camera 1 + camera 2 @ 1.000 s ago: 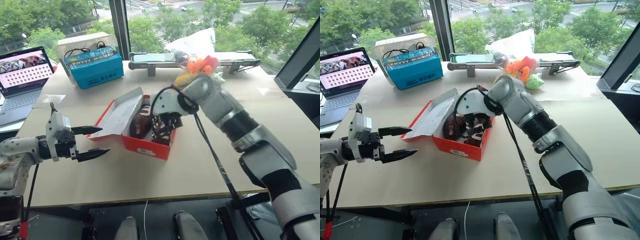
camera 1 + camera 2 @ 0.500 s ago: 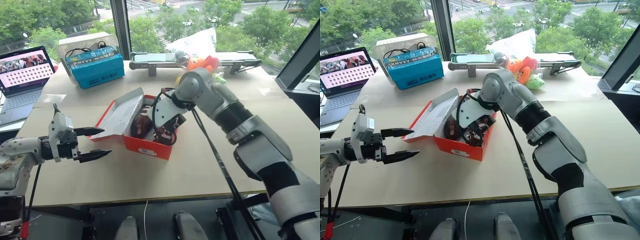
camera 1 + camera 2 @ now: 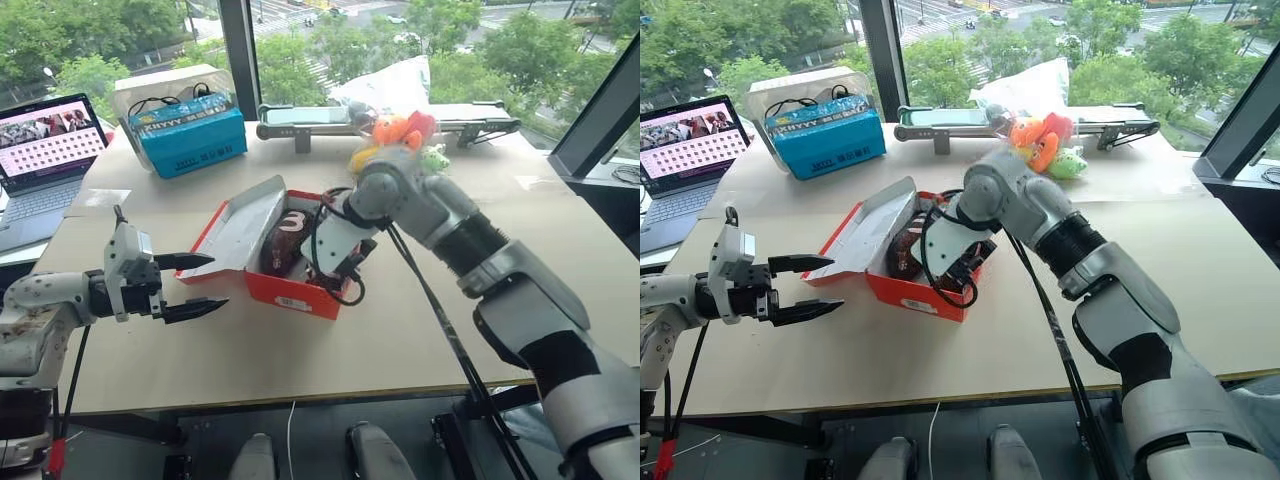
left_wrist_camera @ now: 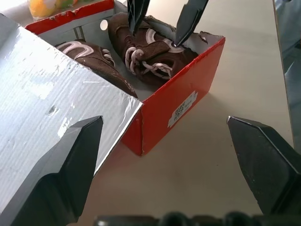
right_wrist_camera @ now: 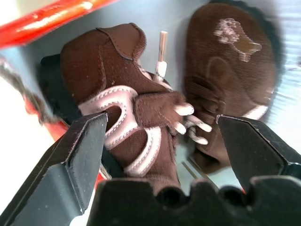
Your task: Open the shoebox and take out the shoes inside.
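The red shoebox (image 3: 296, 296) stands open mid-table, its grey-lined lid (image 3: 240, 225) tipped back to the left. Two dark brown fuzzy shoes with white markings lie inside: one with laces (image 4: 153, 59) at the right end and the other (image 4: 89, 54) beside the lid. My right gripper (image 4: 155, 37) reaches down into the box, open, its fingers astride the laced shoe (image 5: 136, 117) with the other shoe (image 5: 230, 70) beyond. Left of the lid's free edge, my left gripper (image 3: 218, 282) hovers open and holds nothing.
At the back left sit a blue box (image 3: 190, 135) with a clear tub behind it and an open laptop (image 3: 50, 140). Orange-yellow-green plush toys (image 3: 400, 130) and a long light grey device (image 3: 300, 115) lie behind the shoebox. The table's front edge (image 3: 300, 395) runs near me.
My right wrist has rolled above the box, so the open fingers now straddle the laced shoe differently. The hand stayed over the box. The left gripper has not moved.
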